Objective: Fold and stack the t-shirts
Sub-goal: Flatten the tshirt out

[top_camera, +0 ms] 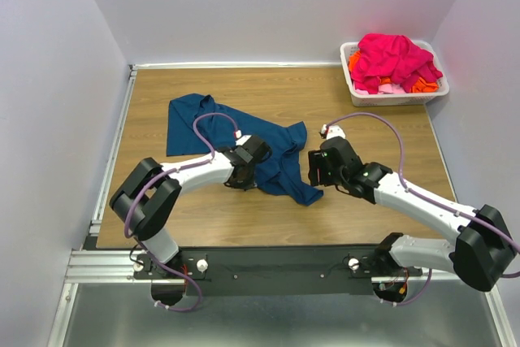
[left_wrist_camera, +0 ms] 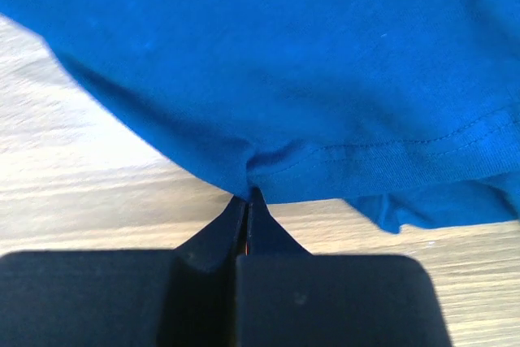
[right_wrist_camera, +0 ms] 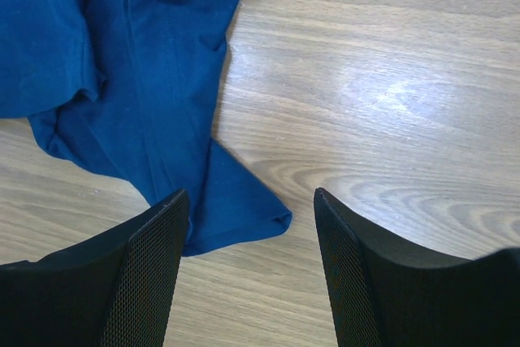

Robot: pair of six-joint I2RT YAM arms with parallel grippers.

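Note:
A dark teal-blue t-shirt lies crumpled on the wooden table, its print hidden. My left gripper is shut on the shirt's hemmed edge near its lower middle; in the left wrist view the cloth bunches right at the closed fingertips. My right gripper is open and empty, just right of the shirt's lower corner, which lies between and ahead of its fingers. Magenta-pink and orange t-shirts are heaped in the basket.
A white plastic basket stands at the table's back right corner. Grey walls close in the table on the left, back and right. Bare wood shows between the blue shirt and the basket.

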